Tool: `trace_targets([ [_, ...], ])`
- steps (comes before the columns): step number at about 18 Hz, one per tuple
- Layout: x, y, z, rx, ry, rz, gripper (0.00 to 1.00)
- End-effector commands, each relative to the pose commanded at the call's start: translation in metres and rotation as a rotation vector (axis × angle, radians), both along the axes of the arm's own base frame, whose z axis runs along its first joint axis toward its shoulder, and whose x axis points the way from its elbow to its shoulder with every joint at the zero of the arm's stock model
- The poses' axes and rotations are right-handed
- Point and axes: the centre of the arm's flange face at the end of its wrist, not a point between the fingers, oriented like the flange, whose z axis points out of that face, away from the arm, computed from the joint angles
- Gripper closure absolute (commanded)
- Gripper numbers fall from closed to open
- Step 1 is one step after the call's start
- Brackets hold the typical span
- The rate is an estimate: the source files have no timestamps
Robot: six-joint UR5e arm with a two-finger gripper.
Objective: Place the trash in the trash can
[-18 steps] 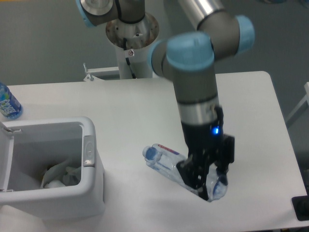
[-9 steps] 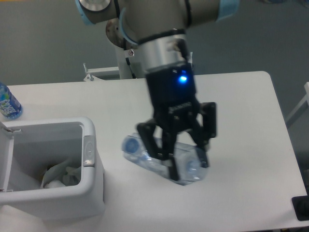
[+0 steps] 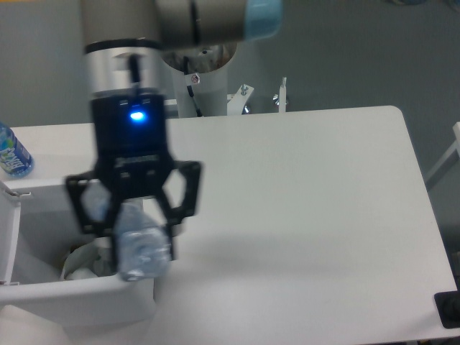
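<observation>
My gripper [image 3: 133,241] hangs over the right side of the white trash can [image 3: 43,305] at the lower left, shut on the clear crushed plastic bottle [image 3: 140,251]. The bottle is blurred and sits just above the bin's right rim. Inside the bin, pale crumpled trash [image 3: 83,266] shows at the bottom, partly hidden by the gripper. The bin's open lid [image 3: 7,237] stands at the left edge.
An upright bottle with a blue label [image 3: 11,152] stands at the table's far left edge. The arm's white base post [image 3: 198,79] rises behind the table. A dark object [image 3: 449,309] sits at the lower right corner.
The gripper has carried the crushed bottle higher and leftward, from the table's middle to above the bin's right rim.
</observation>
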Motion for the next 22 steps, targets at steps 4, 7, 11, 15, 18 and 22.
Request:
trace_targets([
  [4,0.032,-0.007,-0.015,-0.039,-0.011,-0.039,0.0],
  [7,0.025,-0.013,-0.009,-0.034,-0.004,-0.024,0.0],
  [11,-0.058,-0.05,0.0,-0.047,0.028,0.106,0.0],
  [15,-0.124,-0.079,-0.015,-0.16,0.148,0.139,0.0],
  [18,-0.165,-0.107,-0.026,-0.284,0.255,0.157,0.0],
  [22,-0.189,-0.135,-0.051,-0.5,0.358,0.049,0.0],
])
